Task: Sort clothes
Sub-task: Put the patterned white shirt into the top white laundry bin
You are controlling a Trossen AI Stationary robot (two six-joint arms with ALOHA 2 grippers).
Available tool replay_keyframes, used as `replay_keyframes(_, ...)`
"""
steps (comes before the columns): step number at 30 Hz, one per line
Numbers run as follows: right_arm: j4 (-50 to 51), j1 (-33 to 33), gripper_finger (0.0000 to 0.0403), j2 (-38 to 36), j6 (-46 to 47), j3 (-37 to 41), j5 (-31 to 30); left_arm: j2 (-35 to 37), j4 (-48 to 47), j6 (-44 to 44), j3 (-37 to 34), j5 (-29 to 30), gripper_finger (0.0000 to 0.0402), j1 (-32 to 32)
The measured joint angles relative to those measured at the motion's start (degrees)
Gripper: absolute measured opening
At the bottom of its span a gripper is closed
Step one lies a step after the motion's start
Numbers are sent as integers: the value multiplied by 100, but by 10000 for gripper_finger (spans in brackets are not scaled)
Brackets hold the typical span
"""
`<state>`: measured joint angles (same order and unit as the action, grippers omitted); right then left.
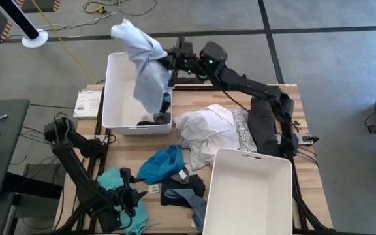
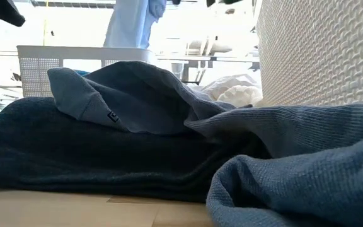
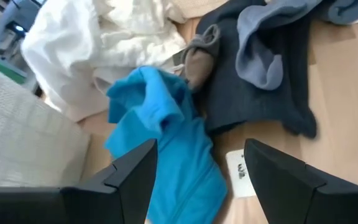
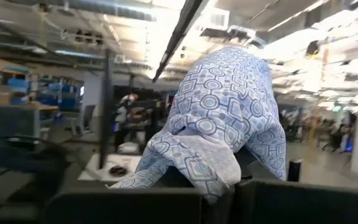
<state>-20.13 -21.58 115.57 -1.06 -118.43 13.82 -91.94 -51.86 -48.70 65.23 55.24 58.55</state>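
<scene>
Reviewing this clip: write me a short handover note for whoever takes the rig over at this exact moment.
Right gripper: shut on the pale blue patterned garment, held up over the far white bin; not released yet.
Left gripper: open, low over the near left of the table, above the blue garment.
Done: dark clothing already lies in the far bin.
Left: the white garment, grey-white patterned piece, dark garment, teal garment, blue one and dark grey pieces are still on the table. The near bin looks empty.
</scene>
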Motion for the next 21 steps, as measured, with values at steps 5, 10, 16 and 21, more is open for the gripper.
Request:
replay_keyframes(5, -226, -281, 18, 621, 79, -435, 8, 0, 306, -42, -165, -15, 235, -87)
replay_keyframes(10, -243, -457, 20, 1311, 152, -864, 48, 0, 328, -97, -177, -17, 235, -151)
replay_keyframes(16, -258, -611, 21, 2046, 545, -1154, 160, 0, 336, -160, -177, -19, 235, -217)
replay_keyframes(21, -300, -735, 21, 2470, 945, -1301, 186, 0, 342, -220, -177, -26, 235, -237)
